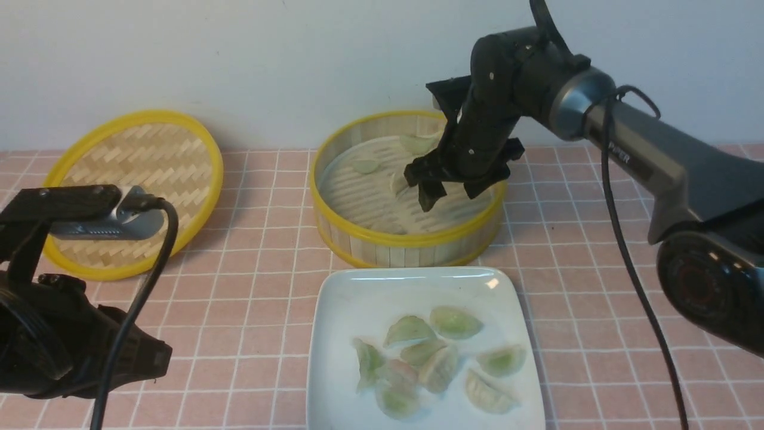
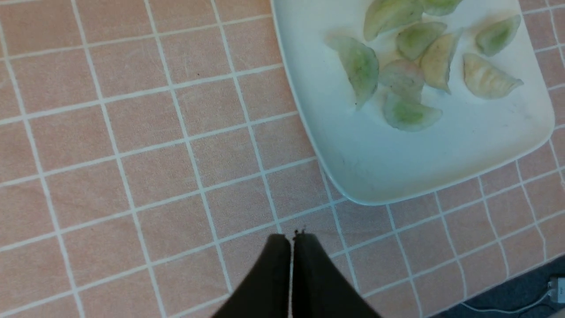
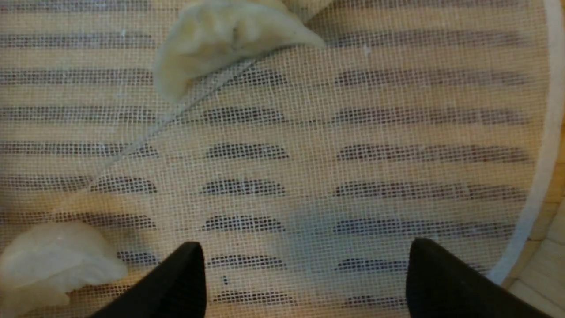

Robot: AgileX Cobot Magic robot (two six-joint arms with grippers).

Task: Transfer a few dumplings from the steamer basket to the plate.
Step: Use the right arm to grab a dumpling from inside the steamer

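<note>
The steamer basket (image 1: 406, 242) stands behind the plate (image 1: 352, 304). Three dumplings show in it: one (image 1: 365, 165) at the left, one (image 1: 418, 143) at the back, one (image 1: 399, 182) beside my right gripper (image 1: 453, 196). That gripper hangs open low inside the basket. In the right wrist view my right gripper (image 3: 304, 251) has only bare liner (image 3: 309, 145) between its fingers, with a pale dumpling (image 3: 220, 39) ahead and another (image 3: 53, 256) off to one side. Several dumplings (image 1: 456, 322) lie on the plate. My left gripper (image 2: 291, 238) is shut and empty over the tablecloth near the plate (image 2: 397, 163).
The flat woven lid (image 1: 137, 191) lies at the back left. My left arm (image 1: 59, 334) sits at the front left with its cable. A pink checked cloth (image 1: 256, 286) covers the table. A wall closes the back.
</note>
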